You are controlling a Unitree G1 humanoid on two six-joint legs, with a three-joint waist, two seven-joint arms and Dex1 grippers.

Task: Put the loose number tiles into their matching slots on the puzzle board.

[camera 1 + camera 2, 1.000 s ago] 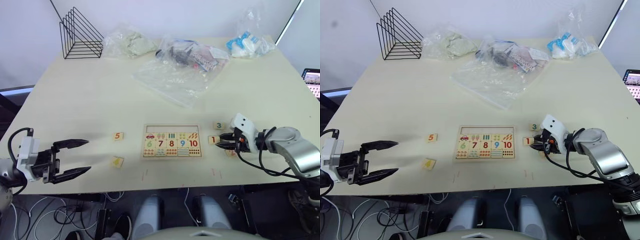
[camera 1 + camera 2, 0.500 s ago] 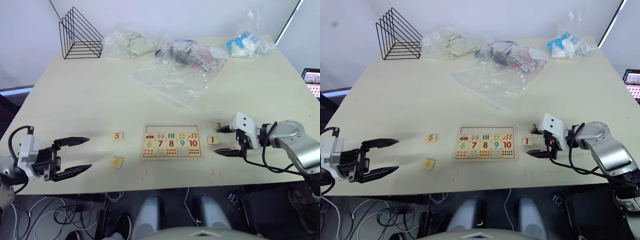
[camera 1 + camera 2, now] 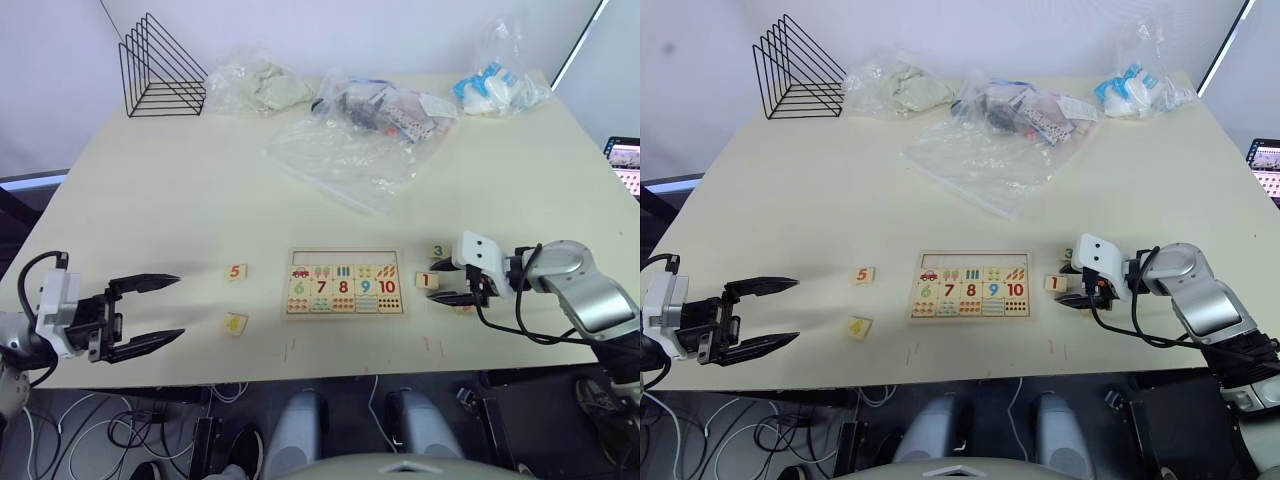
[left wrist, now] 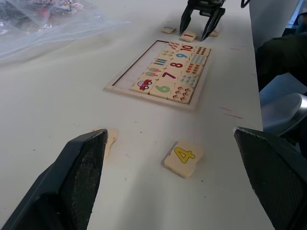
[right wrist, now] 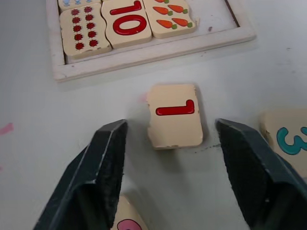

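Right gripper (image 3: 446, 283): closing, its two black fingers (image 5: 103, 163) spread to either side of the 1 tile (image 5: 174, 115) without touching it. The tile lies flat on the table (image 3: 150, 200), just off the puzzle board's (image 3: 345, 280) right edge; it is a cream wooden piece with scalloped side edges and a red numeral. Just beyond it lies the 3 tile (image 3: 438, 251), teal numeral, cut off at the frame edge in the right wrist view. A further tile (image 5: 125, 219) sits under the gripper; only a corner with a pink mark shows, numeral unreadable.

The board holds a lower row of tiles reading 6, 7, 8, 9, 10, with picture tiles above and dot tiles below; its top strip is an empty recess.

Left gripper (image 3: 150, 313): released, fingers wide apart, raised over the table's near left part, well apart from the board. Between it and the board lie the 5 tile (image 3: 235, 271), orange numeral, and the 4 tile (image 3: 234, 323), yellow numeral. In the left wrist view the 5 tile is partly hidden behind a finger.

Far side of the table: a black wire rack (image 3: 160, 68) and several clear plastic bags (image 3: 345, 150), contents hard to make out.
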